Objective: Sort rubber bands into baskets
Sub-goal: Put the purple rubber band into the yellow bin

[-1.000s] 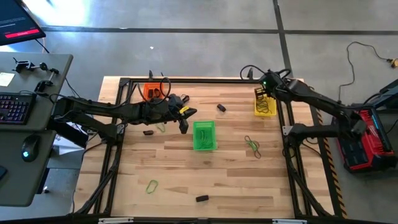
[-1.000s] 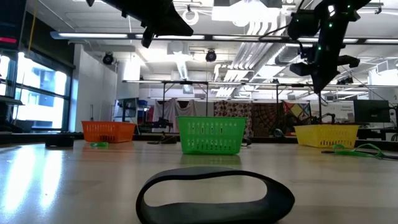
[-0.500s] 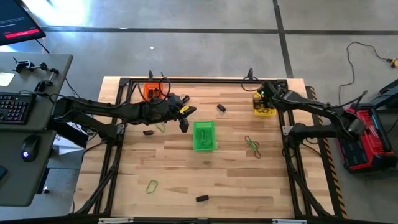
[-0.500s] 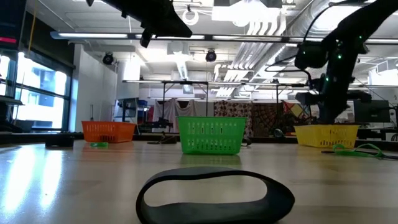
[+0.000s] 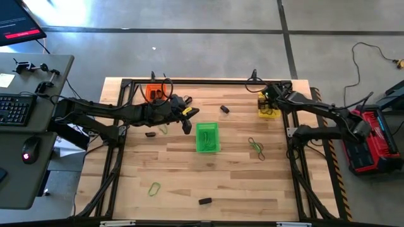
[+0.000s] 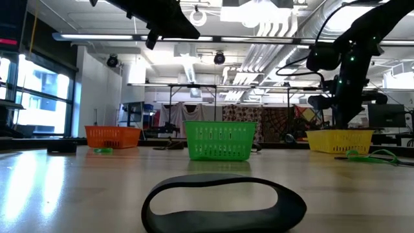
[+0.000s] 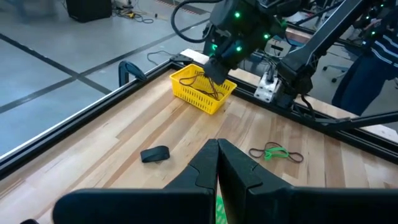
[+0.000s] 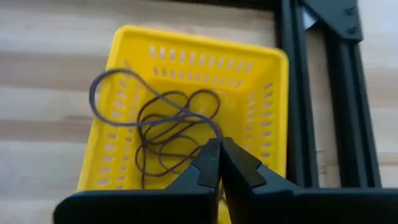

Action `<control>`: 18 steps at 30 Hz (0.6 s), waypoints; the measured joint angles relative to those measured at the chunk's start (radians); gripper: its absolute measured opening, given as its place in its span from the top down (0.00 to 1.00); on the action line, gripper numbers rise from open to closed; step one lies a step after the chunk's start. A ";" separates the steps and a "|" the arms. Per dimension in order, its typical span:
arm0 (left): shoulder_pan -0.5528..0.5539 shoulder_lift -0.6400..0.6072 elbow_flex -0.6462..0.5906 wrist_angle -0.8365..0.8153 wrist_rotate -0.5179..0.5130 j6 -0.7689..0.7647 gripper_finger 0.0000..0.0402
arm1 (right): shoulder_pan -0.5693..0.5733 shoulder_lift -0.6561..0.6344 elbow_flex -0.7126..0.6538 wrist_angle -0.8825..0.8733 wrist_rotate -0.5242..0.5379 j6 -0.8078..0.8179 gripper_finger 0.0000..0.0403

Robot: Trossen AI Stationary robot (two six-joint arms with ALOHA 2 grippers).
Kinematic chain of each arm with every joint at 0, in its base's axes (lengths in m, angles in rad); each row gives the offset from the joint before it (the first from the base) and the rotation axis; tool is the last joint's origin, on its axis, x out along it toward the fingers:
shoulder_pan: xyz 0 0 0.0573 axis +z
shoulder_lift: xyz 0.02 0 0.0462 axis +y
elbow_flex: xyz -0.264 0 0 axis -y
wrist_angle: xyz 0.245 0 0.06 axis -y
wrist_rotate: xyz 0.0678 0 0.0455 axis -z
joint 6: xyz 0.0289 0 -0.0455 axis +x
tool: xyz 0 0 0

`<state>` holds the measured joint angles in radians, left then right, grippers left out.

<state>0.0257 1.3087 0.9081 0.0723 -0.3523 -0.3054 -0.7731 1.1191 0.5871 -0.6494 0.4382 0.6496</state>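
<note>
High view, right gripper [image 5: 266,99]: poised over the yellow basket [image 5: 269,111] at the table's far right corner; jaws closed.
High view, left gripper [image 5: 187,129]: held above the wood just left of the green basket [image 5: 207,137], fingers pressed together with nothing between them.
High view, orange basket [image 5: 153,93]: at the far left, partly under the left arm.
High view, loose bands: a green and dark tangle [image 5: 255,146] lies right of the green basket; a green loop [image 5: 154,188] sits near the front left; a black bundle [image 5: 204,201] lies at the front centre; another black bundle [image 5: 224,109] lies between the green and yellow baskets, toward the far edge; a third [image 5: 150,133] lies beneath the left arm.

Low view, black band [image 6: 223,203]: a flattened loop lying close to the camera on the tabletop.
Low view, baskets: orange at left, green in the middle, yellow at right, with the right arm's wrist coming down into the yellow one.

Left wrist view, left gripper: dark fingers [image 7: 200,171] meet tip to tip, empty.
Left wrist view, yellow basket: farther across the table, dark loops draped inside, the right gripper touching them from above.

Right wrist view, right gripper: fingertips [image 8: 237,164] clenched together, pointing down into the yellow basket.
Right wrist view, thin dark rubber bands [image 8: 163,127]: several tangled loops resting in the basket, one strand running up to the closed tips; whether it is pinched cannot be told.
</note>
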 joint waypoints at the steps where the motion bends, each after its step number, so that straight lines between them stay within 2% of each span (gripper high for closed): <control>1: 0.000 0.000 0.000 0.000 0.000 0.000 1.00 | -0.007 0.000 0.001 0.003 0.003 -0.001 1.00; 8: 0.000 0.000 0.000 0.000 0.000 -0.005 1.00 | -0.066 0.000 0.001 0.050 -0.012 -0.042 1.00; 13: 0.000 0.000 0.000 0.000 0.000 0.001 1.00 | -0.106 0.006 0.001 0.062 -0.063 -0.056 1.00; 18: 0.000 0.000 0.000 0.000 0.000 0.001 1.00 | -0.128 0.049 0.001 -0.016 -0.163 -0.071 1.00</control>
<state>0.0257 1.3087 0.9081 0.0724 -0.3519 -0.3042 -0.9006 1.1683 0.5880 -0.6650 0.2755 0.5788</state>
